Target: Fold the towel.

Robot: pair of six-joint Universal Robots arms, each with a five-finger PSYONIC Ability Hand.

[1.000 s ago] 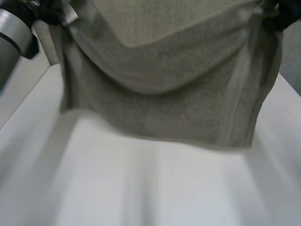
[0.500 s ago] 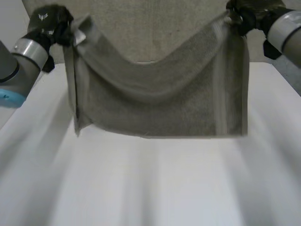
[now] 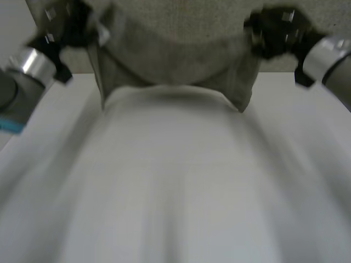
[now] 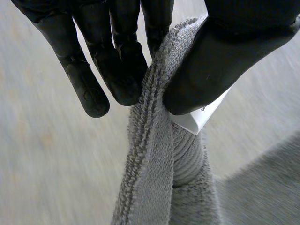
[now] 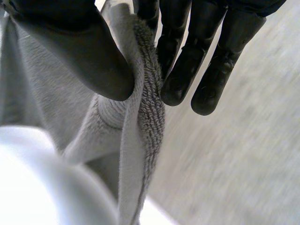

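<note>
We see the left hand [image 3: 67, 24] and right hand [image 3: 277, 33] each pinching a towel [image 3: 175, 55] corner (thumb against fingers [image 4: 123, 65]) above the table [image 3: 175, 192].

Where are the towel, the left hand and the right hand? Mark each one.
towel [image 3: 175, 63], head view, the sagging middle between the hands.
left hand [image 4: 220, 61], left wrist view, the thumb pressing the towel against the fingers.
right hand [image 5: 79, 51], right wrist view, the thumb pressing the towel against the fingers.
</note>
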